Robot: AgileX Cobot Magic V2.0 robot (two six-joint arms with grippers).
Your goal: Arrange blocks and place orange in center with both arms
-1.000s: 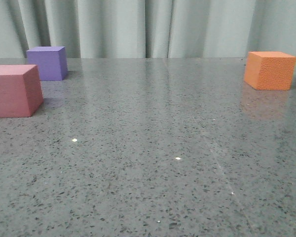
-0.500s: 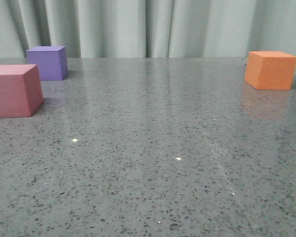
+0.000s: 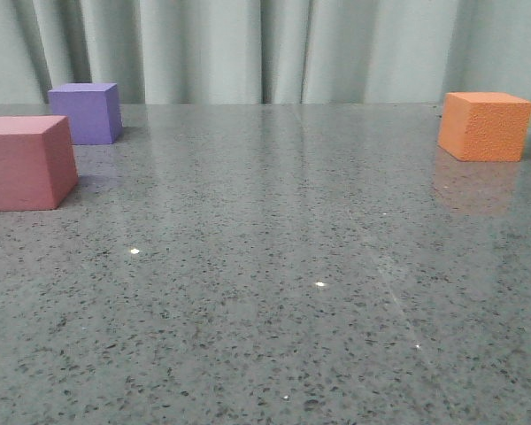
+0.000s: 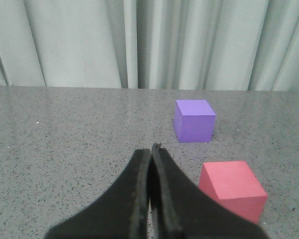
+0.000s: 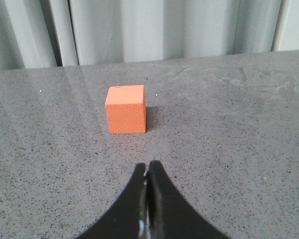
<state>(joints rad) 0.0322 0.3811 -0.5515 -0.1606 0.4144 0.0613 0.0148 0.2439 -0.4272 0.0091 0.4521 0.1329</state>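
Both sets of fingers pressed together, gripping nothing: left gripper (image 4: 150, 149), right gripper (image 5: 147, 172). Risk: if either goes in without opening first, it shoves its cube across the slick speckled surface (image 3: 274, 266) instead of grasping. Orange cube (image 5: 125, 109) sits dead ahead of the right fingers, apart from them. Pink cube (image 4: 232, 187) and purple cube (image 4: 194, 120) lie off to one side of the left fingers, pink nearer.
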